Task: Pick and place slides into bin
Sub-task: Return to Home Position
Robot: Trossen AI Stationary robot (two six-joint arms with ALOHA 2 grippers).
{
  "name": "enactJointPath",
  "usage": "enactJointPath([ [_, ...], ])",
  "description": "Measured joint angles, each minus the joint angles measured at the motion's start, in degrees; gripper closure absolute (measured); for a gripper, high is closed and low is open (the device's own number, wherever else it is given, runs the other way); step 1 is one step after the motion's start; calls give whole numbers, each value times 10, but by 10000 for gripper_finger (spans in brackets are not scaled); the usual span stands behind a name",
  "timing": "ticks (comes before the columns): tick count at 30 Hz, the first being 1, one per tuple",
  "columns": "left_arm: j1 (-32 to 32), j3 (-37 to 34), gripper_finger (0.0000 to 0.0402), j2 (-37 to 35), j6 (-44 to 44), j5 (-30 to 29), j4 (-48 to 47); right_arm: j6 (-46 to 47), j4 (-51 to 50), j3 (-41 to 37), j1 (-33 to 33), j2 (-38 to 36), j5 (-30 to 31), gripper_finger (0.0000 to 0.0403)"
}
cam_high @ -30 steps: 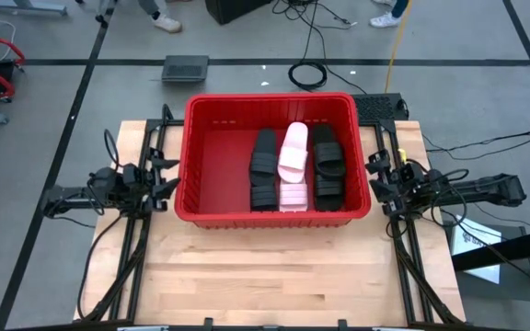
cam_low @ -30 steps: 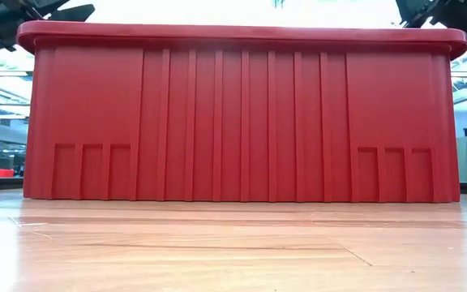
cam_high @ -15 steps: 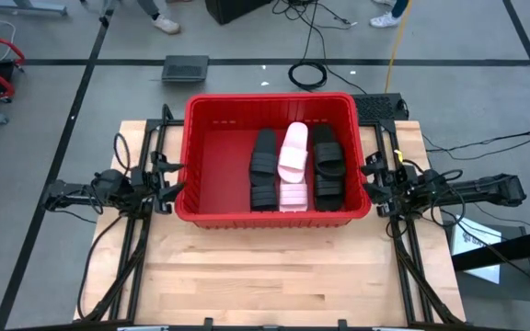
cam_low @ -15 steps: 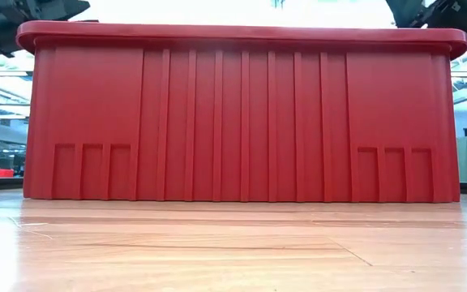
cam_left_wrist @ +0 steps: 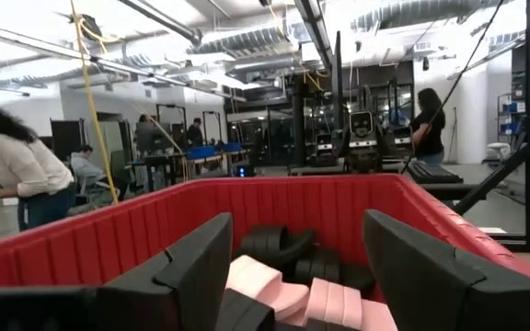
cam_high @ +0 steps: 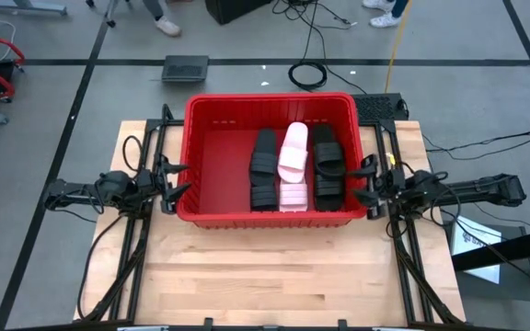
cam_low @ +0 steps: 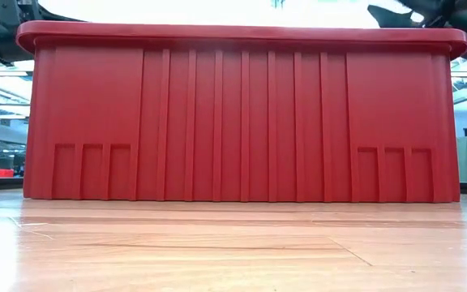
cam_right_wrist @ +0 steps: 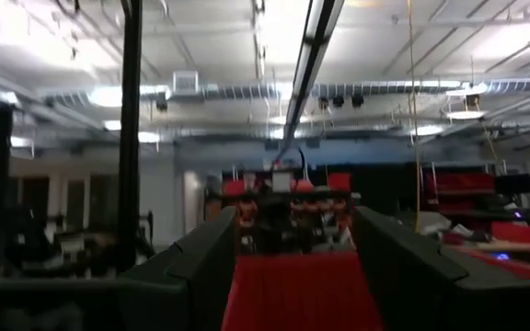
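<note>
High view has the bin (cam_high: 274, 219) standing on the far half of the tabletop (cam_high: 274, 276), between the two arms. All six slides (cam_high: 293, 152) lie inside it, gathered in its right half in three rows running front to back: two black on the left, two pink in the middle, two black on the right, each row close against the next. At the bin's left wall, near the front corner, hangs the left pincer (cam_high: 177, 181), pointing at the wall. In the left wrist view its fingers (cam_left_wrist: 196, 267) stand wide apart with nothing between them, and past them show the red rim and the pink and black slides. At the right wall hangs the right pincer (cam_high: 364, 181), facing the other across the bin, its fingers also spread wide and holding nothing. Low view is filled by the bin's ribbed front wall, with dark parts of the arms at the top corners above the rim. Beyond the tabletop, the left wrist view shows a person (cam_left_wrist: 12, 170) in a white top bending forward, and another standing farther back.
</note>
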Motion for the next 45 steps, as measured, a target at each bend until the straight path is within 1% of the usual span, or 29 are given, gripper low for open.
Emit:
enactJointPath([
  [5, 0, 0, 151, 0, -2, 0, -3, -34, -65, 0, 0, 0, 0, 195],
  [9, 0, 0, 151, 0, -9, 1, -6, -51, -87, 0, 0, 0, 0, 195],
  [13, 0, 1, 151, 0, -18, 1, -13, -62, -88, 0, 0, 0, 0, 195],
  [45, 0, 1, 151, 0, -19, 1, -13, -57, -84, 0, 0, 0, 0, 195],
])
